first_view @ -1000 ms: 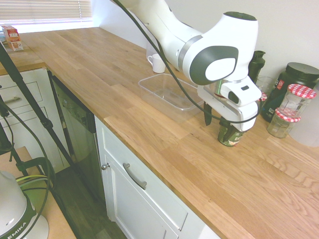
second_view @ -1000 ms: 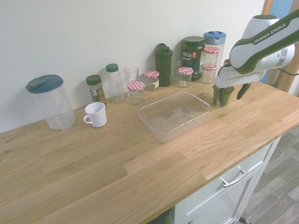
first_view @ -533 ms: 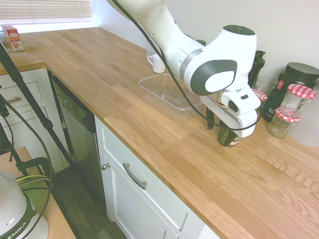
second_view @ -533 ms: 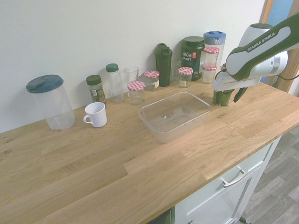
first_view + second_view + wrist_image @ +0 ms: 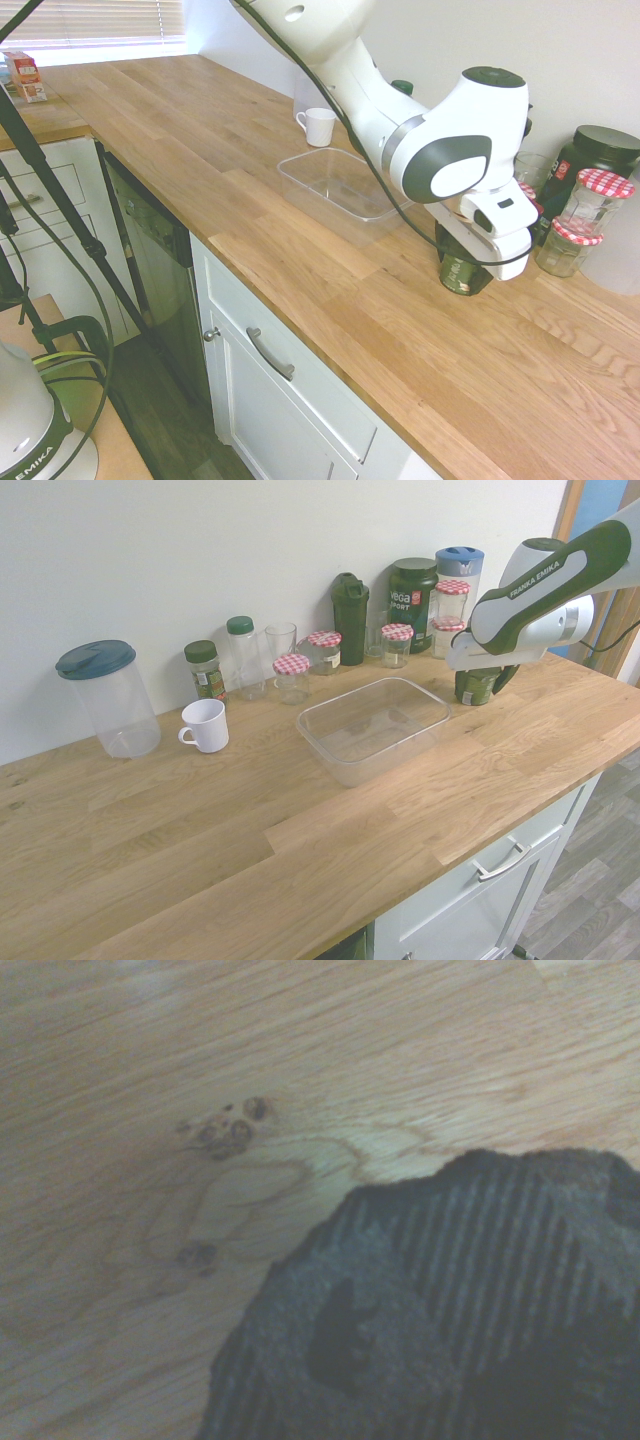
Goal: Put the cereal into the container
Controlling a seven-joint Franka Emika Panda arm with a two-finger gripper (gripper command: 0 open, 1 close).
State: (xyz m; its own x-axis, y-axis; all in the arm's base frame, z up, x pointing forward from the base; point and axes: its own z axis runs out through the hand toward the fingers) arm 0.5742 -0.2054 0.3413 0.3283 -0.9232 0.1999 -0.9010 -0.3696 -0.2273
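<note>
The cereal (image 5: pixel 474 687) is upright on the tabletop (image 5: pixel 250 830), directly below the jaws. Whether they are spread or pinching it, I cannot tell: the first exterior view shows the cup's near side but the hand covers its top, and the second exterior view has its upper part hidden too. Only the wrist view shows the dark, ribbed top close up, blurred, with knotted wood beside it.

The container (image 5: pixel 375 730) is near the jaws, apart from the cup, on the side toward the white mug (image 5: pixel 205 726). The second exterior view alone reveals the blue-lidded clear jug (image 5: pixel 115 705) whole, well apart from the jaws beyond the mug.

Compared with half a second ago, the hand has shifted in both exterior views, and more of the cup's near side shows in the first. The container and mug have not moved.
</note>
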